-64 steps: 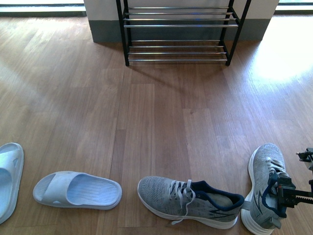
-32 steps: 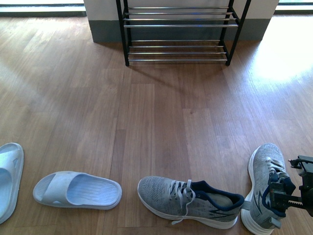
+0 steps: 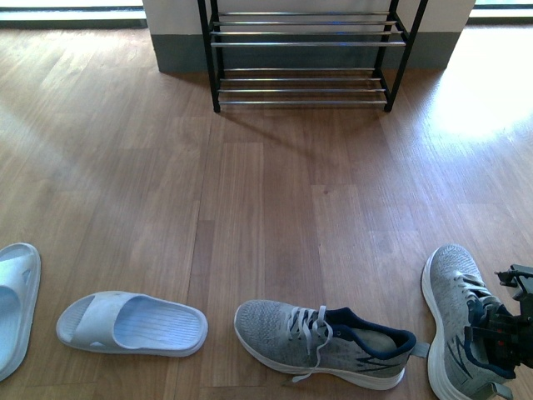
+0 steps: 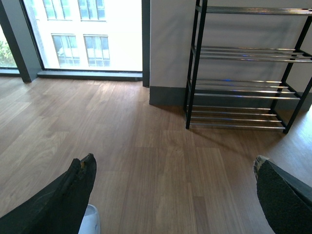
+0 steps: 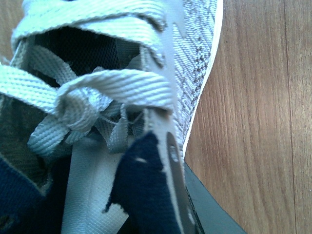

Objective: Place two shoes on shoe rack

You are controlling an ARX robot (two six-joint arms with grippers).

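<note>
Grey sneakers, two, lay nearest on the floor: the right sneaker, clamped in the right tool, and the left sneaker. Two blue slides, inner slide and outer slide, lay leftward; the left tool gaped apart. One shoe rack stood farthest.

grey sneakers — foreground right | blue slides — foreground left | rack upright, far
</note>
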